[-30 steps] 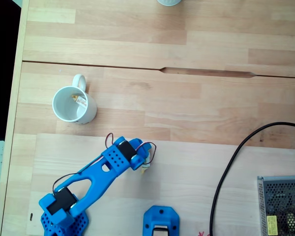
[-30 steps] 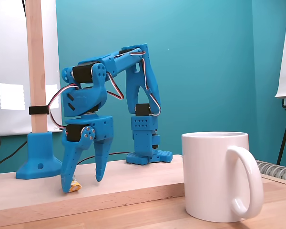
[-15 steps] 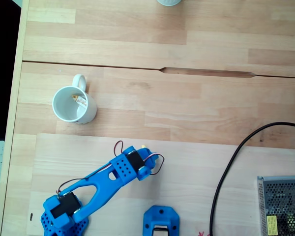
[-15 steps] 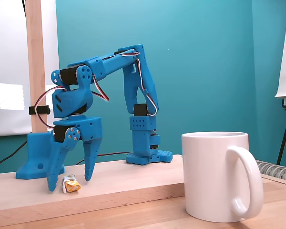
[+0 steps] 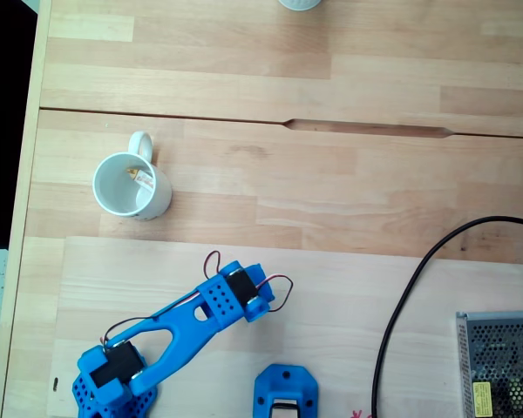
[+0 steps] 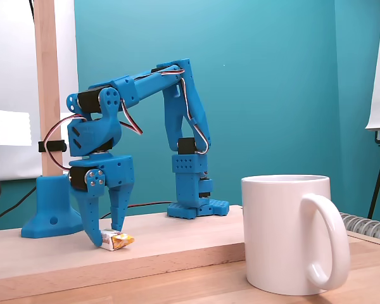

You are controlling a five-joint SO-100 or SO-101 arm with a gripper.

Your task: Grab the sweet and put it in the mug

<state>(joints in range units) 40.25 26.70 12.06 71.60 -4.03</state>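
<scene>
We are working on the table, where the mug is standing well apart from the arm, nearer the side camera. The gripper is pointing down with its jaws narrowly parted over the sweet, which is lying on the board held between both fingertips. We are judging that an off-centre closure risks squeezing the sweet sideways out of the jaws, since only its end is sitting between them.
</scene>
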